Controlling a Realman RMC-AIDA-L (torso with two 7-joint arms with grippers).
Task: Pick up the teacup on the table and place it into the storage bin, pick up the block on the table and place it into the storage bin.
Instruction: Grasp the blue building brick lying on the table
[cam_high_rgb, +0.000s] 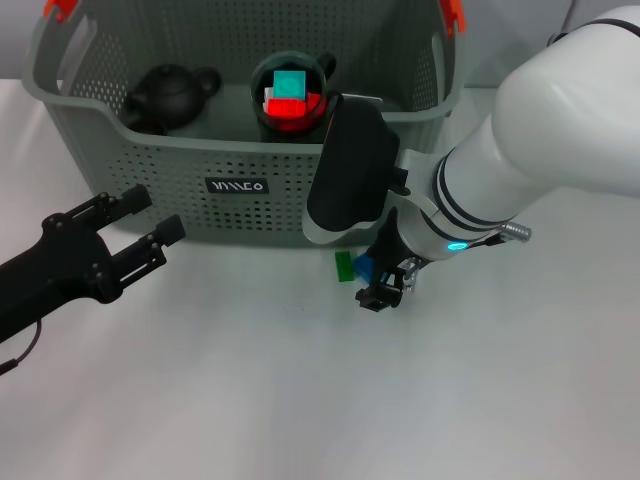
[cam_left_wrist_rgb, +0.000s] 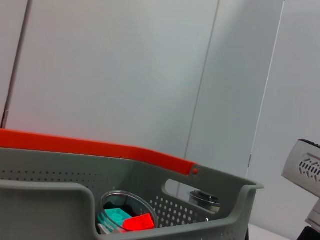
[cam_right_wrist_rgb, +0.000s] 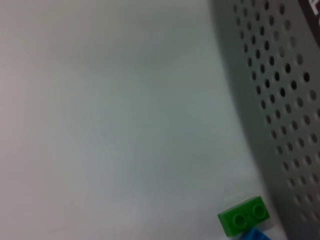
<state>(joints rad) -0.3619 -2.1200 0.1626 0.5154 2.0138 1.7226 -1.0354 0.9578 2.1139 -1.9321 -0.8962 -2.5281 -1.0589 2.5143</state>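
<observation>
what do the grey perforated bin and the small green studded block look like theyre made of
Grey perforated bin: moulded plastic by the look, matte, with even rows of punched holes. Small green studded block: likely hard plastic, smooth and slightly glossy, with round toy-brick studs.

storage bin at back of table. In it: teapot left, teacup right of it (blocks inside cup). Two blocks on table just before bin's front wall, right pincer at them. Left pincer before bin's left part
</observation>
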